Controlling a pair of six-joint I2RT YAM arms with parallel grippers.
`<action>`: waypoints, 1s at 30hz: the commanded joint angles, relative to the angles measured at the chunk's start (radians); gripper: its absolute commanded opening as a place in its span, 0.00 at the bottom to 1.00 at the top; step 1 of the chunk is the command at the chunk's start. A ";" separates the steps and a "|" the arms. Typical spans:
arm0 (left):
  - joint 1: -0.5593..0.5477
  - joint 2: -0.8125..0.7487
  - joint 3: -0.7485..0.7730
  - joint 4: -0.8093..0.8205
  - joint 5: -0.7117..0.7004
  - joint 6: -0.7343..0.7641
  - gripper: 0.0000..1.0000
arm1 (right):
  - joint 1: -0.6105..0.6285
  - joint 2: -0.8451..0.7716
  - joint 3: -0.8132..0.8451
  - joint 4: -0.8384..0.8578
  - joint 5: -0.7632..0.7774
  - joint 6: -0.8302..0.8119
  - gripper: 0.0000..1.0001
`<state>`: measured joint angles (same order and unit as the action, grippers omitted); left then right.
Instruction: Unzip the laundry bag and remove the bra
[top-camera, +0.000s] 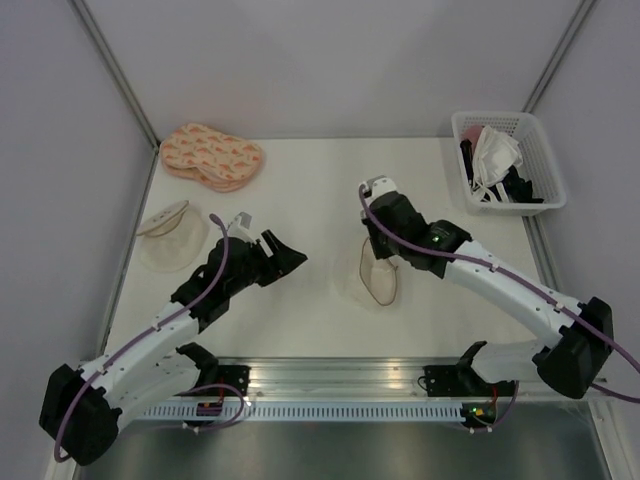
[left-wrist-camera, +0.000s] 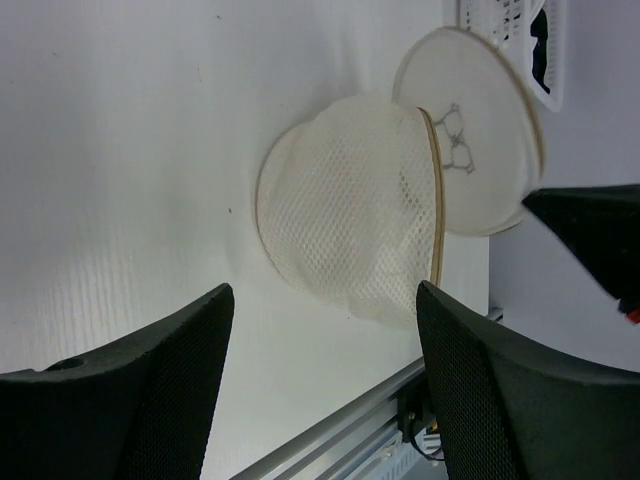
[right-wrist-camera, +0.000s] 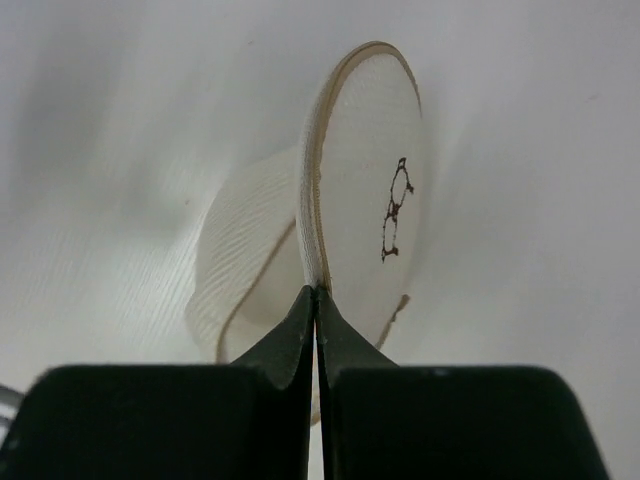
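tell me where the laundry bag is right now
In the top view the laundry bag lies right of centre on the table, its rim pinched by the right gripper, with the open left gripper to its left.

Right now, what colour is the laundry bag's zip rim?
Tan zip rim on the laundry bag; clearest in left wrist view.

A peach padded pair (top-camera: 211, 156) is laid far left on the table (top-camera: 310, 190), a plain pouch (top-camera: 170, 236) nearer. A basket (top-camera: 543, 150) is filled with garments (top-camera: 495, 155).
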<state>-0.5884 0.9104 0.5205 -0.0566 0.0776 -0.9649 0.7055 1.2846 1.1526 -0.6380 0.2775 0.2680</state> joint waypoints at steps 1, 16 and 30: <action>0.009 -0.082 -0.010 -0.109 -0.065 -0.023 0.78 | 0.155 0.035 0.013 -0.037 0.016 -0.047 0.01; 0.009 -0.156 -0.053 0.001 0.094 0.012 0.80 | 0.408 -0.233 -0.018 -0.012 0.272 0.178 0.98; -0.025 0.143 0.042 0.293 0.416 0.075 0.81 | 0.322 -0.413 -0.039 -0.106 0.451 0.349 0.98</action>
<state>-0.6018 1.0420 0.5179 0.1417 0.4019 -0.9367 1.0355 0.9619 1.1362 -0.7856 0.7345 0.6060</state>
